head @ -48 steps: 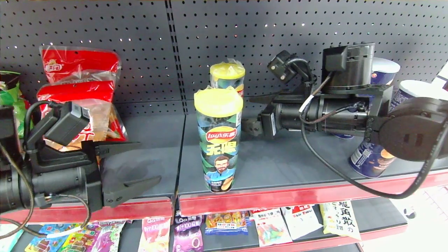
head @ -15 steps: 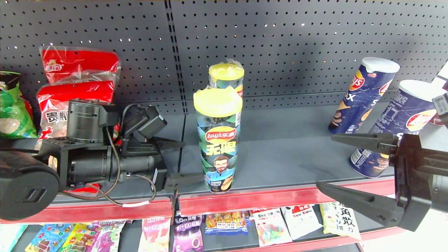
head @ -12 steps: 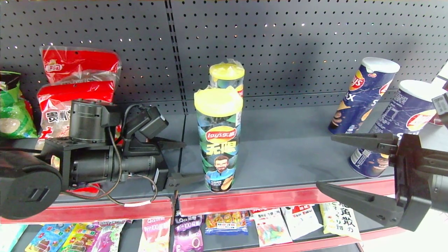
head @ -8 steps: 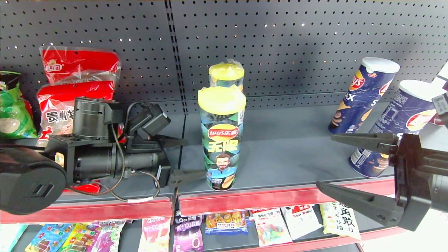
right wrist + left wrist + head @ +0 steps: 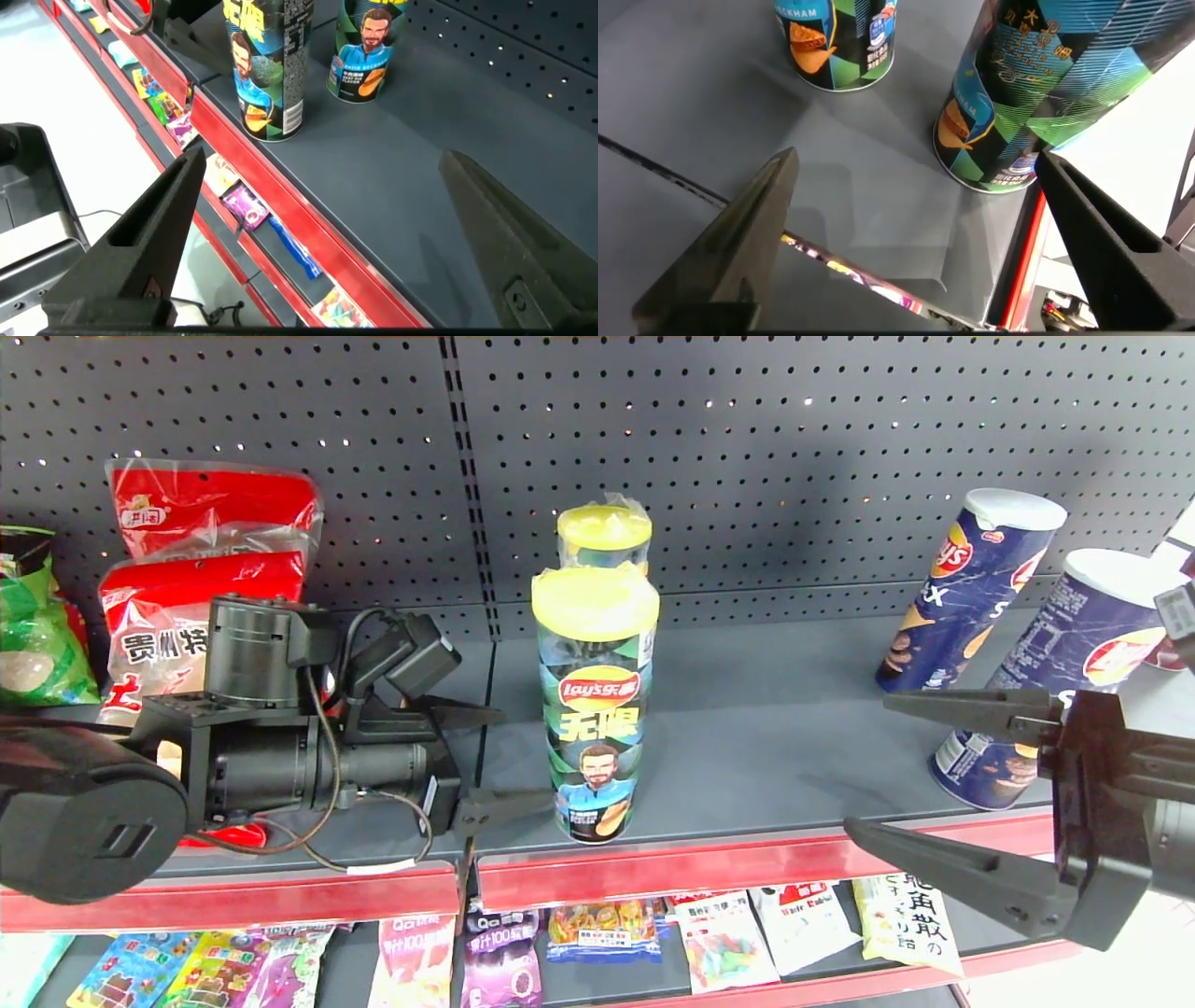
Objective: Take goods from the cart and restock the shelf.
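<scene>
Two arms lay level: left gripper [image 5: 525, 756] spread, just left of the near can [image 5: 595, 700]; right gripper [image 5: 866, 765] spread, well right of it

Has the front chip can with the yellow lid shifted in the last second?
Yes. The front can slid slightly right, nearer in line with the rear can behind it.
</scene>
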Controlling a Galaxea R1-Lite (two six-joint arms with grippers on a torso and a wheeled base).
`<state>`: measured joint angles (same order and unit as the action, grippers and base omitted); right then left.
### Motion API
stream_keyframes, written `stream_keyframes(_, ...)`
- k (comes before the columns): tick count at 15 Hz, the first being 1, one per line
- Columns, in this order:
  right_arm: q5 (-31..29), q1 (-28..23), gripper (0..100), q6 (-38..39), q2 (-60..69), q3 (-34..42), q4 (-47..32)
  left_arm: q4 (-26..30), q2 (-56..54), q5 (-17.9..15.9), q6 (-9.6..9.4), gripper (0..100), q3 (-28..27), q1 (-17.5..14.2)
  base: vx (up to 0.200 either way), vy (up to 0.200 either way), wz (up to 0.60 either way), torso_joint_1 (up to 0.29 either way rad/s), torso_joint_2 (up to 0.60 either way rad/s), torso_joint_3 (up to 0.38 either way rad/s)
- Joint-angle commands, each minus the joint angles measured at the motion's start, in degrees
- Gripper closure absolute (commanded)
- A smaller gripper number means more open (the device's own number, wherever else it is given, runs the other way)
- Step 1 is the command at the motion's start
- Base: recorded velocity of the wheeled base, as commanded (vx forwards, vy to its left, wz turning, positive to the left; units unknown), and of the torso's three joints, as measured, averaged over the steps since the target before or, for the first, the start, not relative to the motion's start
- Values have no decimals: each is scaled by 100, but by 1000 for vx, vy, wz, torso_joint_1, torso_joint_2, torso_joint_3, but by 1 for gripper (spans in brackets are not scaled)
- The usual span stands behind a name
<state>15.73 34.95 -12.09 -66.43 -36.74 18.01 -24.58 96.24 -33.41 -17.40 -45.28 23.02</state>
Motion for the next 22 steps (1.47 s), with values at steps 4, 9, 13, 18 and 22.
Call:
stream_keyframes(4,1,3,0,-4,-11,-8,1,5,17,2,-1,0,-8,19,0,0,0,0,0,0)
stream_keyframes(9,1,3,0,-4,-2,18,1,5,8,37,8,0,1,10,0,0,0,0,0,0)
stream_keyframes(13,-105,3,0,-12,420,528,-8,58,-598,599,131,0,221,-87,0,0,0,0,0,0)
stream_keyframes(18,-1054,-981,0,-4,1721,1389,-25,1491,-3138,2823,738,0,1021,-52,0,0,0,0,0,0)
stream_keyframes(22,-1080,-2062,0,366,2178,1662,-122,2774,-4676,4045,922,0,1407,-122,0,0,0,0,0,0)
